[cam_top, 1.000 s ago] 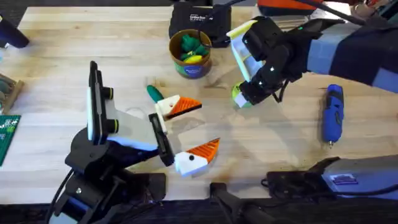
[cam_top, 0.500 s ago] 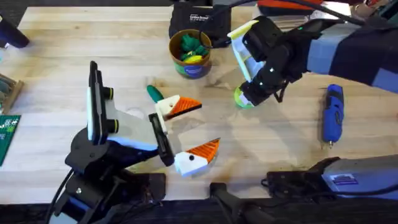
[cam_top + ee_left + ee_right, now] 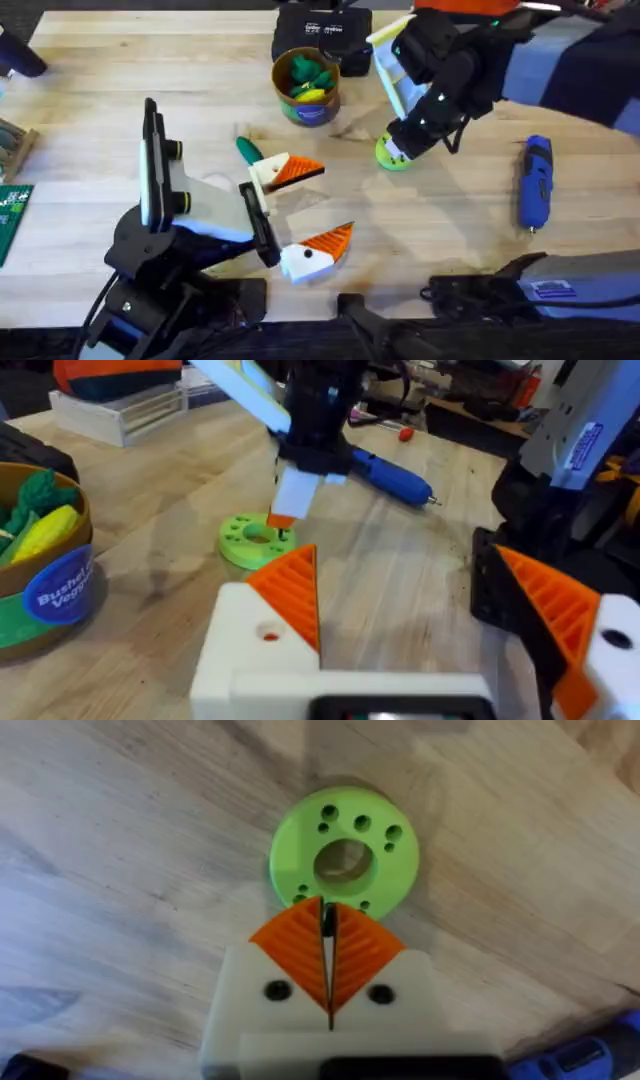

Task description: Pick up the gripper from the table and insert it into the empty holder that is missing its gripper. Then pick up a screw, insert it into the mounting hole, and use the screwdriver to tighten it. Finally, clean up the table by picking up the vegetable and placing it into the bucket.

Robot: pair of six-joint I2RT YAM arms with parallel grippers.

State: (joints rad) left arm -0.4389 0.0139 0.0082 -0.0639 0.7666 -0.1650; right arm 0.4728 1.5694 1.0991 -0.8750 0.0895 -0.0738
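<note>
Your right gripper hangs over the one lime-green disc, its two orange pads pressed together with only a hairline slit between them and nothing clearly held there; whether a screw sits at the tips you cannot tell. The left gripper stands wide apart and empty, one orange finger on each side of the wrist view.

On the table you have no loose gripper; both orange fingers sit in the left robot hand. One dark green vegetable lies near one of that hand's orange fingers. One screwdriver rests well apart to the right. One bucket stands at the back, with a yellow piece and a frilly green piece inside.
</note>
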